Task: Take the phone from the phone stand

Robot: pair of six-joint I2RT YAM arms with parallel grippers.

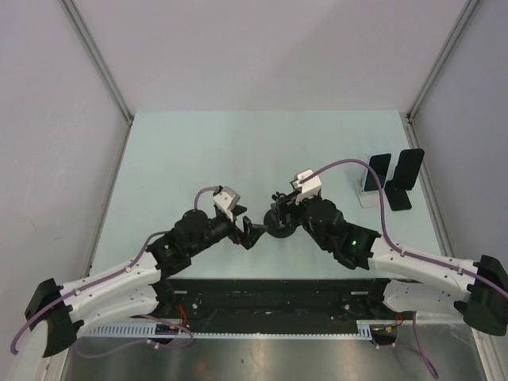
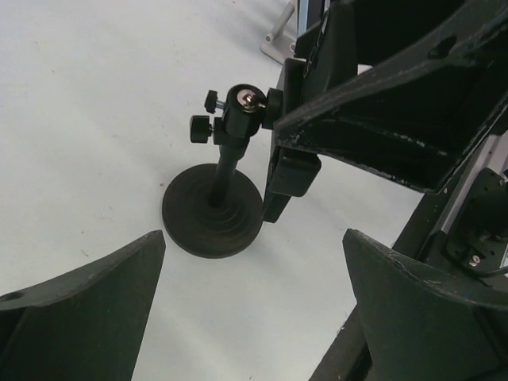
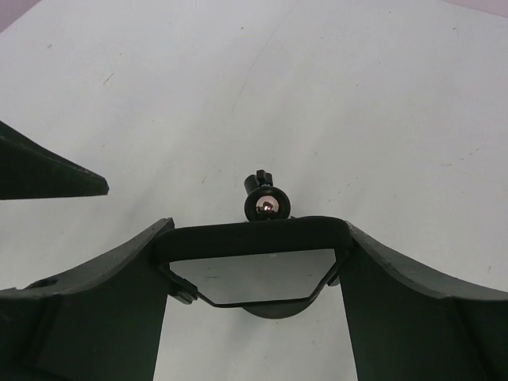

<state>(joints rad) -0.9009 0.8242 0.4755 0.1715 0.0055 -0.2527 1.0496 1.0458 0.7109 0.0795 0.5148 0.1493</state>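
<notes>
Top external view: you find the phone stand near the middle of the table, with a gripper on either side of it.
Right gripper: pinching the phone, with one finger against each long side.
Phone position: it lies crosswise between those fingers, right up against the stand's ball head.
Left gripper: spread wide and holding nothing, up near the stand's ball head.
On or off the stand: you cannot tell from these views.

Black phone, black phone stand
</notes>
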